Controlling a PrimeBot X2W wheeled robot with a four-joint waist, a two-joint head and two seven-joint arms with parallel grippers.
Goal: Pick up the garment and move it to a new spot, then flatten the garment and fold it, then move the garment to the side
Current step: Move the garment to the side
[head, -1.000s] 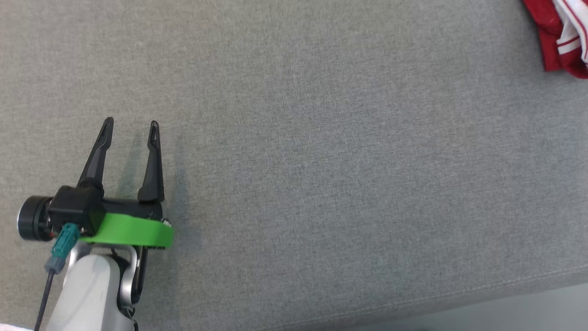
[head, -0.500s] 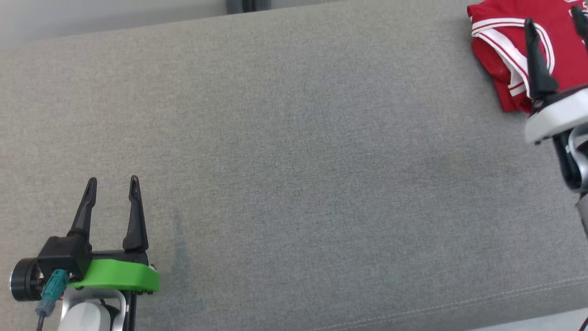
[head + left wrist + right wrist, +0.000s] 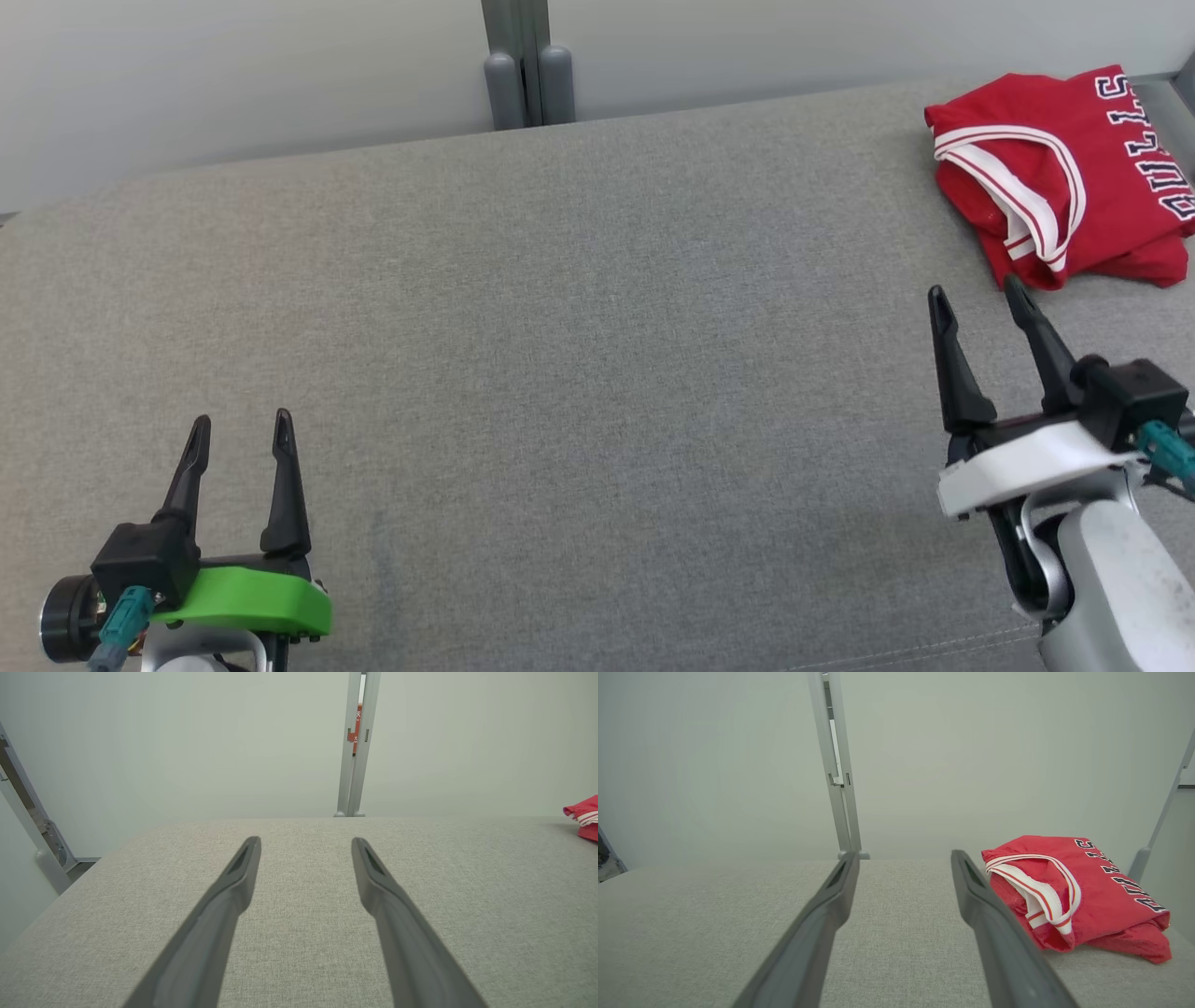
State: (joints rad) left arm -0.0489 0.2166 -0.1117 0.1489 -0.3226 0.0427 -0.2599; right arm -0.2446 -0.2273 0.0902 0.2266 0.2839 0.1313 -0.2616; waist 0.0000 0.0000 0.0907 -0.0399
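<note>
Head view, from the left: the left gripper [image 3: 242, 420] sits over the near edge of the grey fabric counter [image 3: 597, 327], fingers spread and empty. The right gripper [image 3: 975, 288] is likewise apart, holding nothing. Just beyond its tips, the red garment [image 3: 1055, 168] lies bunched at the far right corner.

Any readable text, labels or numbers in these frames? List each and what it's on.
"BULLS": dark letters on the red jersey, running sideways; first letter clipped at the head view's edge.
Red sign behind the grey post, left wrist view: marks too small to read.
</note>
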